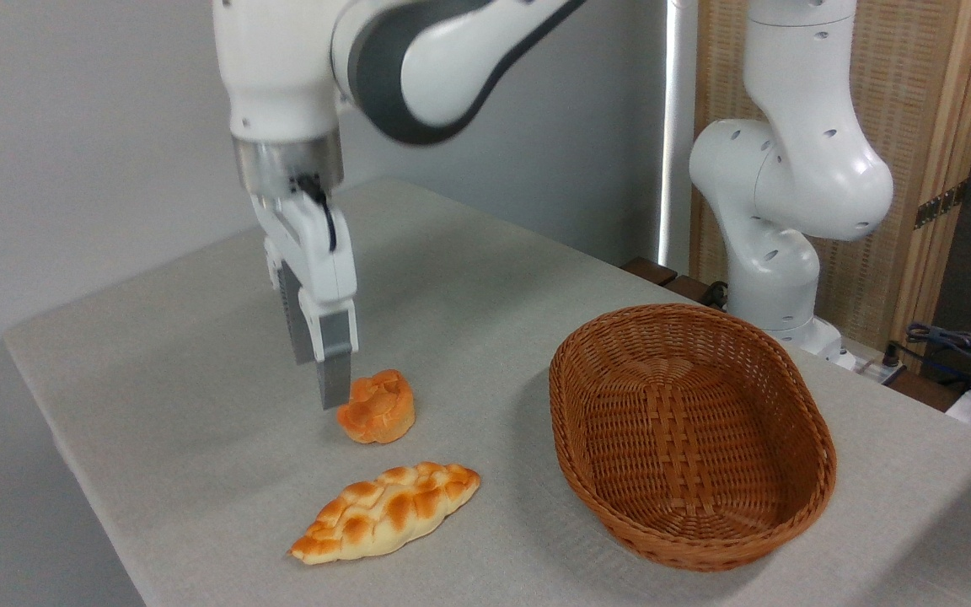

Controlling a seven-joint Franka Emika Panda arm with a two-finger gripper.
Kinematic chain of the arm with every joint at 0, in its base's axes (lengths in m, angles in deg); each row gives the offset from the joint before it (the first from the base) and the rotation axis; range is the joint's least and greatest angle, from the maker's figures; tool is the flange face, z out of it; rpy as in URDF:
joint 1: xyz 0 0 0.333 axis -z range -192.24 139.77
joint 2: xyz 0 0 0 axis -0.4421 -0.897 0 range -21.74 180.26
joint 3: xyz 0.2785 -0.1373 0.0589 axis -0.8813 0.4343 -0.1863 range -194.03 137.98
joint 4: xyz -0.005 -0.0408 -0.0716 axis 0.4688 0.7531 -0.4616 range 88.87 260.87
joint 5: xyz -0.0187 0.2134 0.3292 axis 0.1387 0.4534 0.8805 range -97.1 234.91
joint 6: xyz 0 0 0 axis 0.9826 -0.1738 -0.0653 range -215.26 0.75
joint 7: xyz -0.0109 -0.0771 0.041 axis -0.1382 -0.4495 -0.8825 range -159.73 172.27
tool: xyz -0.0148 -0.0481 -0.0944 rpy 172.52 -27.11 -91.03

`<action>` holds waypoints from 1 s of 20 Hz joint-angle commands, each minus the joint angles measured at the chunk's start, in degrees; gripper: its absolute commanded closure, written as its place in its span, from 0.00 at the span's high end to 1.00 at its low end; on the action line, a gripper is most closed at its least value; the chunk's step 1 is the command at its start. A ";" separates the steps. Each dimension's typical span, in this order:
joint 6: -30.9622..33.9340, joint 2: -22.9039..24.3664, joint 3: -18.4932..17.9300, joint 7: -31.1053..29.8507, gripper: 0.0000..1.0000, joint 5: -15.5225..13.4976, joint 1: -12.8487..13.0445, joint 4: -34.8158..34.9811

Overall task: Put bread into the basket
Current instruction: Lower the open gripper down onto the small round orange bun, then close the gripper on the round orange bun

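Hanging fingers-down over the grey cloth-covered table [199, 354], the white two-finger gripper [327, 371] of the Franka arm sits just at the 9 o'clock side of the small round orange-golden bun with a knotted top [378, 406]. Its near finger [335, 375] ends still well above the bun, not touching it; the second finger lies largely behind the first, so whether the jaws are spread or closed cannot be told from this angle, and nothing is seen held between them. The bun rests on the table, outside the large oval brown woven wicker basket [797, 396], which stands well apart at the bun's 3 o'clock. A longer, pointed braided golden loaf [386, 511] lies near the bun at its 6 o'clock. The arm's white base [776, 253] rises at the table's far edge, at the basket's 12 o'clock.
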 commanded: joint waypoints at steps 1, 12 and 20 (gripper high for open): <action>-4.33 -0.07 0.89 1.24 1.00 -0.17 1.14 5.40; 1.73 0.28 0.98 3.27 0.40 -0.78 1.06 7.77; 4.64 0.45 0.98 3.18 0.20 -0.78 0.97 7.69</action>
